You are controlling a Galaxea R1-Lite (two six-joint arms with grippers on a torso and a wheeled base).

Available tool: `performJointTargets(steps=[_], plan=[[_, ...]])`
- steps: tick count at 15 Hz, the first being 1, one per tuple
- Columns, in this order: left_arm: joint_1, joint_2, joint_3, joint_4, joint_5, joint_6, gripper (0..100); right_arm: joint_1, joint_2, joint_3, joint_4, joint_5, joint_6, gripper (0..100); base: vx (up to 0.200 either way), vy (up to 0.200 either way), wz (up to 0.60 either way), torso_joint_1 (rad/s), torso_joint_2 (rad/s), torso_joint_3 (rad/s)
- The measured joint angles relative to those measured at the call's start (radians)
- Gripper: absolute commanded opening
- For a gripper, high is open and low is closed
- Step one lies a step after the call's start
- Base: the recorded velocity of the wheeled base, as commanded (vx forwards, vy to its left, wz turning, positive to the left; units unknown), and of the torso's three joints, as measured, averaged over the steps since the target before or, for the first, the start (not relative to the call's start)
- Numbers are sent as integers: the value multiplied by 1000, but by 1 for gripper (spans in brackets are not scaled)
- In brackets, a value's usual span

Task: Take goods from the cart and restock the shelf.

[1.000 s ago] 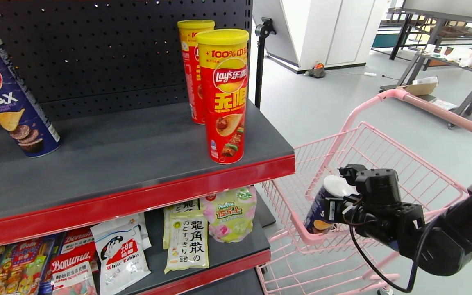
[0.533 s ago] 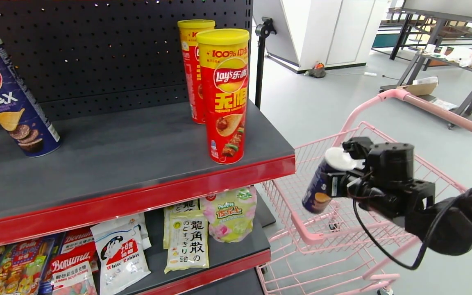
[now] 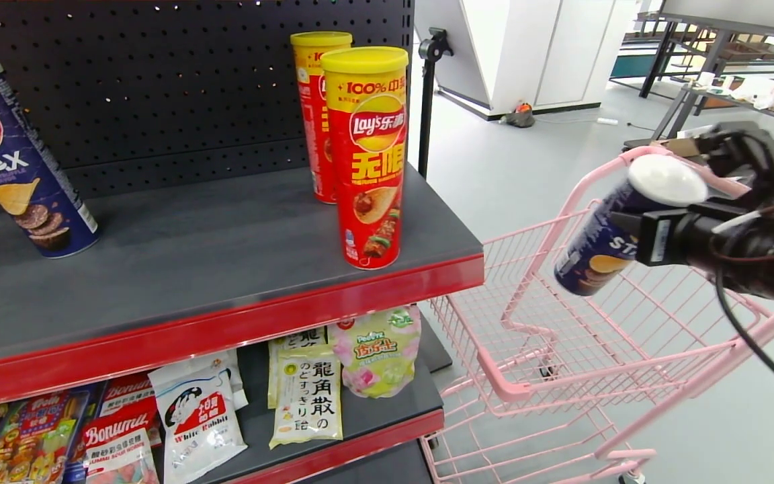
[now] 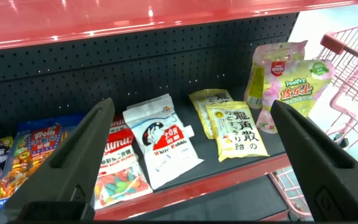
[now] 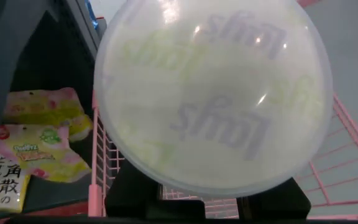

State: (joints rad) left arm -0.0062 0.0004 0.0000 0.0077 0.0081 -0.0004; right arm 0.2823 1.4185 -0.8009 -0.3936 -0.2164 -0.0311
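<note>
My right gripper [image 3: 656, 225] is shut on a dark blue chip can [image 3: 602, 245] with a white lid [image 5: 213, 93], held tilted in the air above the pink cart [image 3: 528, 376], to the right of the shelf. The grey upper shelf [image 3: 192, 255] with its red front edge carries two red-and-yellow chip cans [image 3: 368, 154] at its right end and one leaning dark blue chip can [image 3: 17, 161] at the left. My left gripper [image 4: 191, 158] is open in front of the lower shelf, with nothing between its fingers [image 4: 79, 162].
The lower shelf [image 4: 229, 180] holds several snack bags, among them a white one [image 4: 163, 140] and yellow ones [image 4: 235, 127]. A black pole [image 3: 427, 94] stands behind the shelf's right end. Open grey floor [image 3: 514, 161] lies beyond the cart; tables stand at the far right.
My right gripper has lifted the dark blue chip can up out of the cart basket and carried it higher and to the right. The shelf and its cans are unchanged.
</note>
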Motion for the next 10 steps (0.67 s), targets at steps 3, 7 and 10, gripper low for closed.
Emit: performJointTargets(steps=[3,7,10], plan=[[0,0,0,0,1,0,100,8,-299,10,314,-4,-8,0,0,0,0,0,0,0],[0,0,0,0,0,0,100,10,-735,80,730,-9,-12,0,0,0,0,0,0,0],[0,0,0,0,-1,0,100,-22,-973,182,977,-28,-8,0,0,0,0,0,0,0]])
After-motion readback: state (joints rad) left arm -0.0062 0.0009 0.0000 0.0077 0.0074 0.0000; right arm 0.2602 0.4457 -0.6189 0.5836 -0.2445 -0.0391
